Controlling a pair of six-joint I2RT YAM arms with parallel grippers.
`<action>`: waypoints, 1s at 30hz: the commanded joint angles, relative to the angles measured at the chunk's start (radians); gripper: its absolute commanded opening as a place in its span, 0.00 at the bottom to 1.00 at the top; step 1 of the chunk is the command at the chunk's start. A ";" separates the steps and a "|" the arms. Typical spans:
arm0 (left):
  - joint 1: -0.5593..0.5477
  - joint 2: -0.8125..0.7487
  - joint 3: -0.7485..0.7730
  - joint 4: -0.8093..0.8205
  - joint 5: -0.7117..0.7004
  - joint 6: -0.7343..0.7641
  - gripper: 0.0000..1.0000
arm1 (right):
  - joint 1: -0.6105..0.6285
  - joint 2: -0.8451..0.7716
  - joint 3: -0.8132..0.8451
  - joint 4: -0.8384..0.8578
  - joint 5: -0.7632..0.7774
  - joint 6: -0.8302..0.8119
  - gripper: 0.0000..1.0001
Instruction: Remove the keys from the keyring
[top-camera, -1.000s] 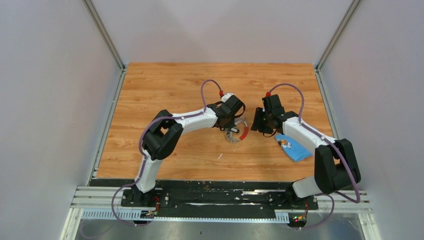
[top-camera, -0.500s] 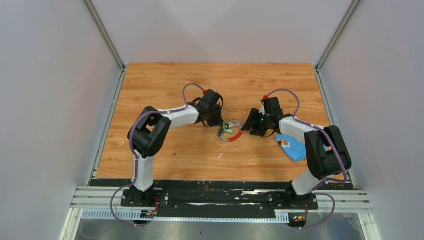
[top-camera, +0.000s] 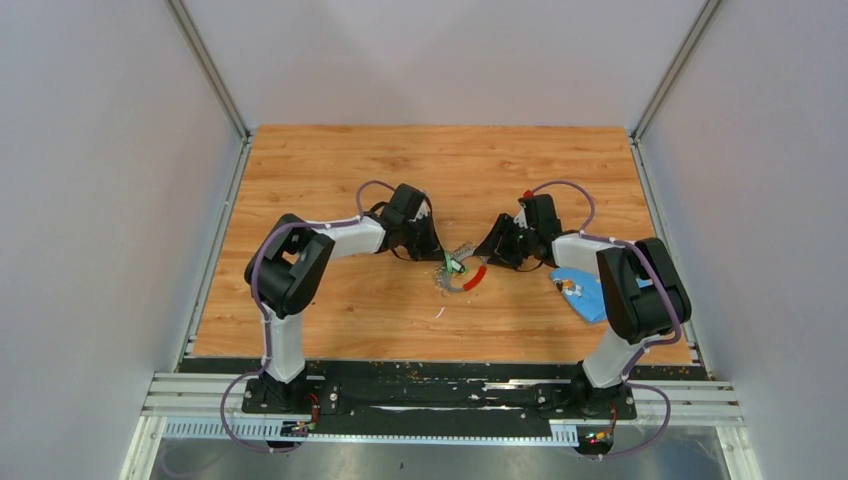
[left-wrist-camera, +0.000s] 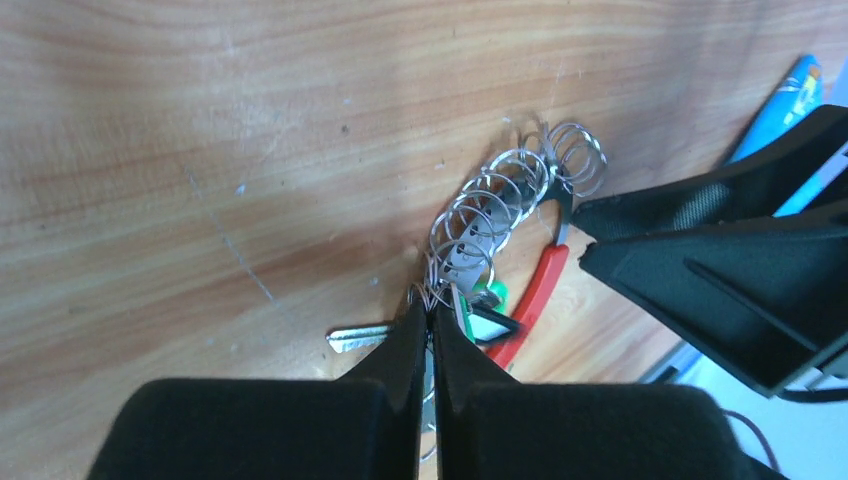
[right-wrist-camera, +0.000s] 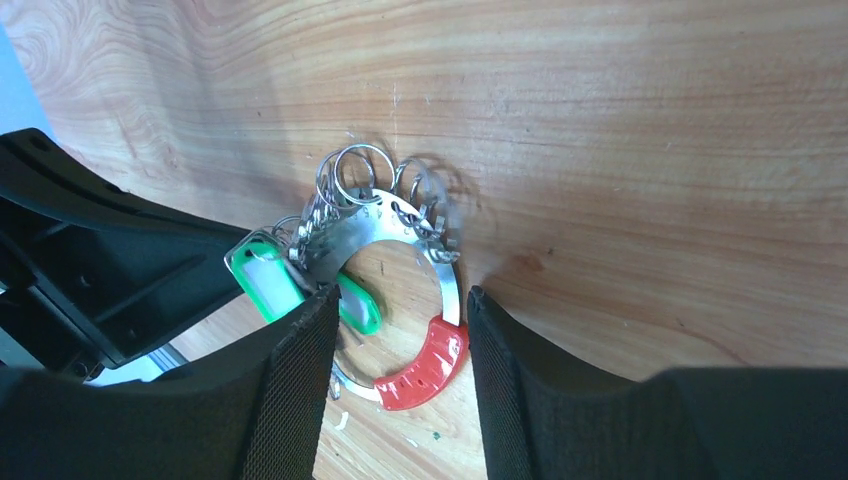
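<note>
My left gripper (left-wrist-camera: 430, 322) closed tight against small loops on keyring (right-wrist-camera: 452, 285); right gripper (right-wrist-camera: 400, 298) open, fingers astride red sleeve (right-wrist-camera: 425, 368), green keys (right-wrist-camera: 268, 282) alongside

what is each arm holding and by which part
The left gripper, jaws shut, pinches small wire loops on the thin silver metal keyring. The right gripper holds nothing, open astride its red sleeve.

l gripper (left-wrist-camera: 428, 318) now pinched shut on keyring (left-wrist-camera: 540, 285), r gripper (right-wrist-camera: 402, 296) moved in, astride it
</note>
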 joint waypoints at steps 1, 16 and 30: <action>0.031 -0.056 -0.051 0.069 0.153 -0.112 0.00 | -0.003 -0.020 -0.051 -0.009 0.009 0.008 0.54; 0.054 -0.138 -0.034 0.072 0.250 -0.203 0.00 | -0.004 -0.098 -0.191 0.143 -0.024 0.084 0.56; 0.035 -0.161 0.033 0.052 0.280 -0.239 0.00 | -0.001 0.014 -0.237 0.425 0.034 0.095 0.56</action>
